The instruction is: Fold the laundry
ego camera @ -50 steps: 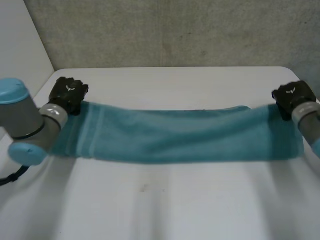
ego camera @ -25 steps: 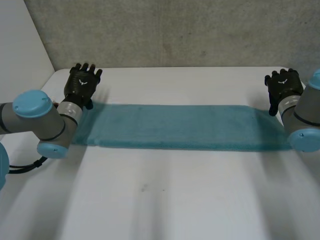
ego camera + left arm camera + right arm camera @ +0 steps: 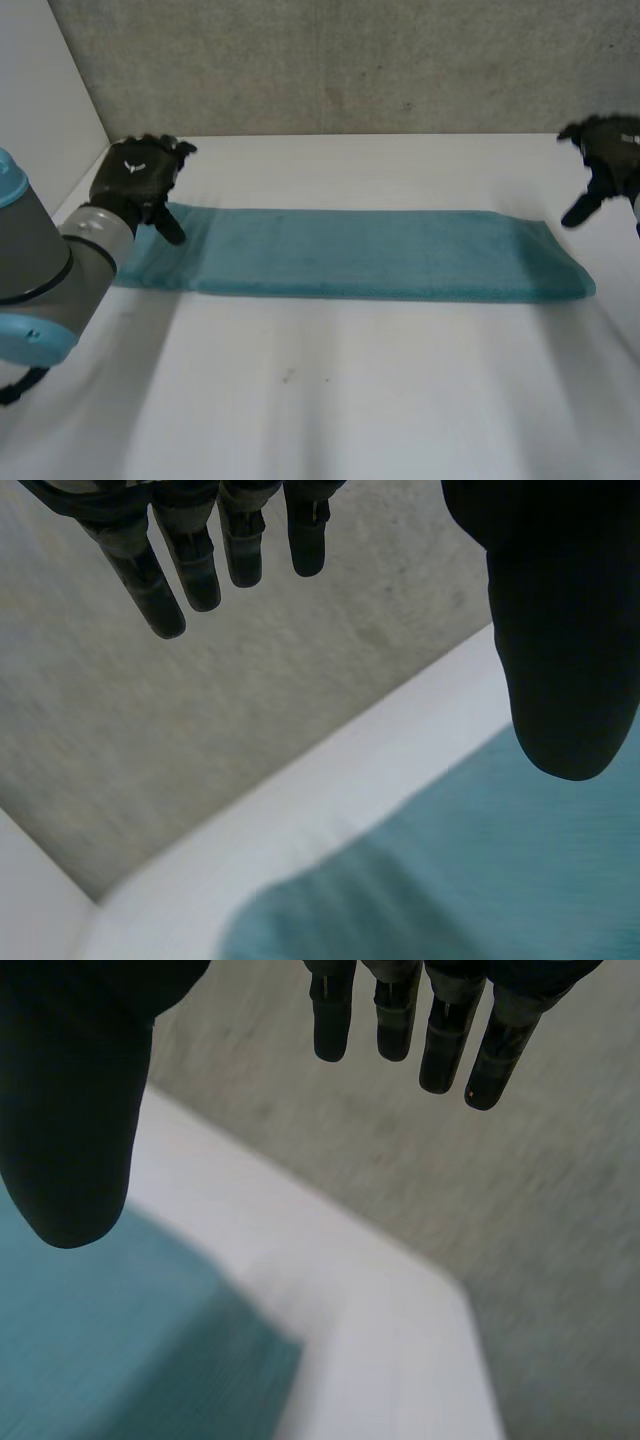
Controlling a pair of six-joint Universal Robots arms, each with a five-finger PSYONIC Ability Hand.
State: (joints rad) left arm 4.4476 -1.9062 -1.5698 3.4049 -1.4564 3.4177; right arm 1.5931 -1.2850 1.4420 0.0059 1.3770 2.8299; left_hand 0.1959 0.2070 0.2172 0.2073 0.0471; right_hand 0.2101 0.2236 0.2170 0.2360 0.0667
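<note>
Teal towel [image 3: 350, 253] folded flat, long strip.

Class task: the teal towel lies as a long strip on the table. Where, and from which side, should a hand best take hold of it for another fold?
Probably a short end, pinched at its corners, coming in from that end. The towel lies flat, long and narrow across the table, and the open left hand is beside its left end.

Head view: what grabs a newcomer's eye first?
A long, narrow teal terry towel lies flat across the white table. The black left hand hangs open at its left end. The black right hand is open near its right end.
</note>
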